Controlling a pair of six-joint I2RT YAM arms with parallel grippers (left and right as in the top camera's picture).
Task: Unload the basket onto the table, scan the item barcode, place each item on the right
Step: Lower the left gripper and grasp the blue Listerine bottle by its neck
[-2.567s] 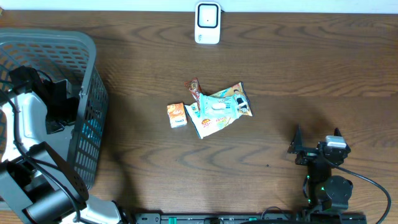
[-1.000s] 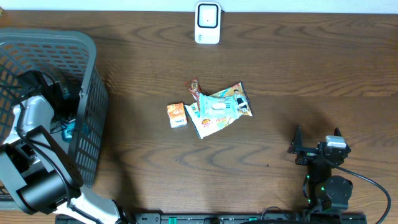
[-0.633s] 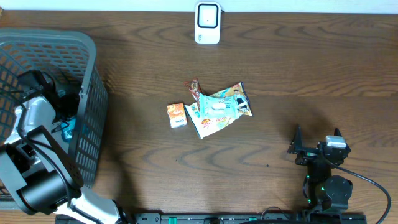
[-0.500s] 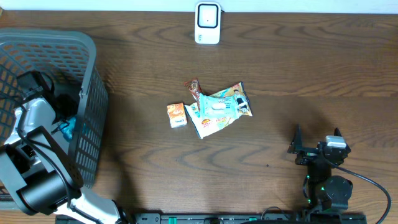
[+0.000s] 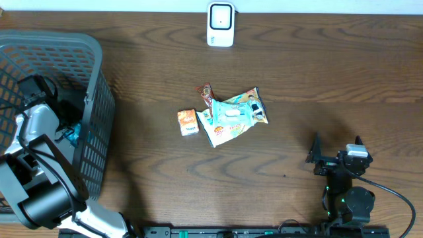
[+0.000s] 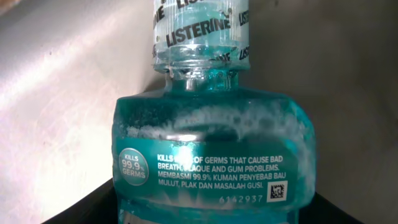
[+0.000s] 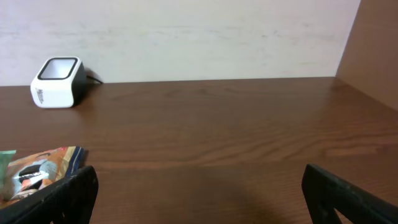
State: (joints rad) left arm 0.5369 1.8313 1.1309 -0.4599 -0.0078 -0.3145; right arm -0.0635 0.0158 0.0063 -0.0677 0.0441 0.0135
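The item is a teal Listerine mouthwash bottle, filling the left wrist view with its cap pointing up and a small square code on its label. My left gripper is down inside the grey basket, its dark fingers pressed against both sides of the bottle. From overhead only a teal sliver of the bottle shows through the mesh. The white barcode scanner stands at the table's far edge, also in the right wrist view. My right gripper rests open at the front right, holding nothing.
A heap of snack packets and a small orange box lie mid-table; one packet's edge shows at the left of the right wrist view. The basket's tall mesh walls surround the left arm.
The left gripper went deeper into the basket and its jaws closed in on the bottle; the teal bottle shifted slightly. The right arm has not moved.
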